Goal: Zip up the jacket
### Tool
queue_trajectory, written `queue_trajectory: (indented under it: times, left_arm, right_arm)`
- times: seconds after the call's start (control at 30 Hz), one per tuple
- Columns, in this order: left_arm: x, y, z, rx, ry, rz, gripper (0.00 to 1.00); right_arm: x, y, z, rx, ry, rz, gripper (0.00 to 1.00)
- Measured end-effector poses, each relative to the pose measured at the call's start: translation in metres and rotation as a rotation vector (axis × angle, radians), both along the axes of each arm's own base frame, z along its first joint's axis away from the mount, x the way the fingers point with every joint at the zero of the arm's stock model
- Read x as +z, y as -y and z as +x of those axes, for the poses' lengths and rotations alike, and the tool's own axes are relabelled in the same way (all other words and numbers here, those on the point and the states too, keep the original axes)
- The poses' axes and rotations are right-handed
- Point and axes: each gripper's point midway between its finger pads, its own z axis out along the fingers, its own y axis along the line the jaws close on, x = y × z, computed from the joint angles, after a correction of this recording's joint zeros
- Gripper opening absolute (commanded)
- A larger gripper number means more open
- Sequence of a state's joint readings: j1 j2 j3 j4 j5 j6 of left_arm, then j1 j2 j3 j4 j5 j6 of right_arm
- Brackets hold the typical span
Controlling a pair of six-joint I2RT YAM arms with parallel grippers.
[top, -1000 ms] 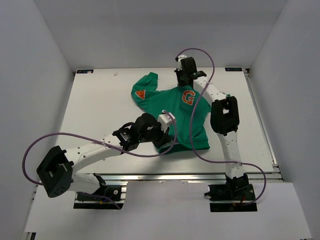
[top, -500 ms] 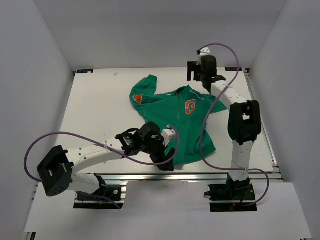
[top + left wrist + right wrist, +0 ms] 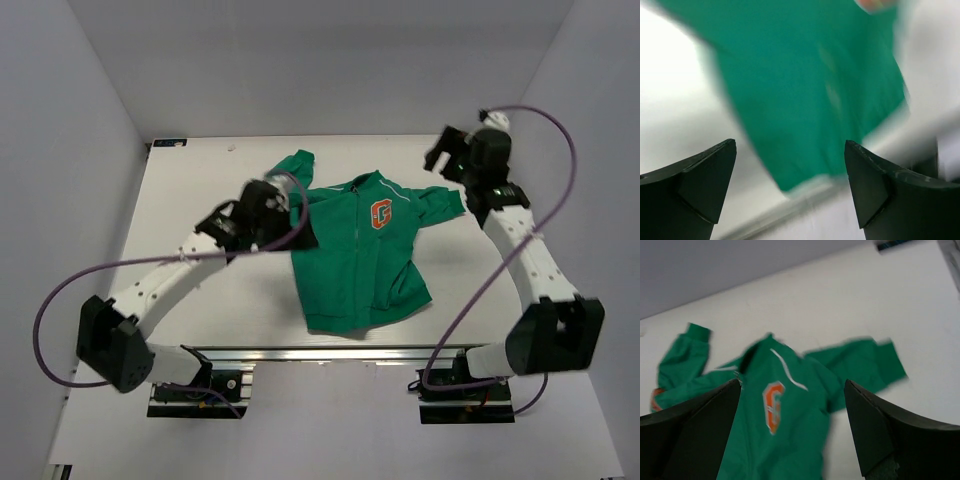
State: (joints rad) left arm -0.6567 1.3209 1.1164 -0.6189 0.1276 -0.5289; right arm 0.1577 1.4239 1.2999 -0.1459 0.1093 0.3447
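The green jacket [image 3: 355, 255] lies flat in the middle of the white table, collar toward the back. Its front panels meet along the zipper line [image 3: 356, 240], with the orange "G" badge [image 3: 380, 213] beside it. One sleeve [image 3: 438, 205] stretches right and the other [image 3: 295, 165] bends up at the left. My left gripper [image 3: 290, 225] hovers open over the jacket's left shoulder. In its blurred wrist view the jacket [image 3: 810, 85] fills the space beyond the open left gripper [image 3: 790, 144]. My right gripper [image 3: 445, 160] hangs open at the back right, looking down on the jacket [image 3: 785, 430] between its fingers [image 3: 880, 430].
White enclosure walls stand close on the left, back and right of the table [image 3: 200, 200]. A metal rail [image 3: 370, 350] runs along the table's front edge. Purple cables [image 3: 60, 300] loop out from both arms.
Both grippers have opened and let go of the jacket. The left arm rose from the hem to the left shoulder; the right arm swung to the back right. The jacket now lies spread flat.
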Motion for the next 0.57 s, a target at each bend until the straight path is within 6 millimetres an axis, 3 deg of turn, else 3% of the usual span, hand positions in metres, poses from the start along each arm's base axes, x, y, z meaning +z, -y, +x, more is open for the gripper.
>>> queue_trajectory:
  times: [0.07, 0.13, 0.2, 0.3, 0.43, 0.57]
  left_arm:
    - [-0.008, -0.044, 0.054, 0.215, -0.018, 0.016, 0.98]
    - [-0.025, -0.089, 0.082, 0.408, -0.051, 0.086, 0.98]
    - [-0.034, -0.115, 0.088, 0.524, -0.088, 0.127, 0.98]
    - [-0.024, -0.146, 0.1, 0.655, -0.094, 0.079, 0.98]
    - [0.006, -0.198, 0.108, 0.833, -0.011, 0.009, 0.98]
    - [0.041, -0.208, 0.093, 0.878, 0.096, -0.035, 0.98]
  right_arm:
    - [-0.027, 0.035, -0.033, -0.105, -0.057, 0.008, 0.89]
    - [-0.056, 0.054, -0.074, -0.184, -0.118, 0.009, 0.89]
    - [-0.073, 0.061, -0.11, -0.222, -0.151, 0.014, 0.89]
    - [-0.076, 0.067, -0.146, -0.262, -0.15, 0.027, 0.89]
    - [-0.07, 0.075, -0.169, -0.302, -0.131, 0.033, 0.9]
    - [-0.073, 0.078, -0.177, -0.316, -0.148, 0.031, 0.89]
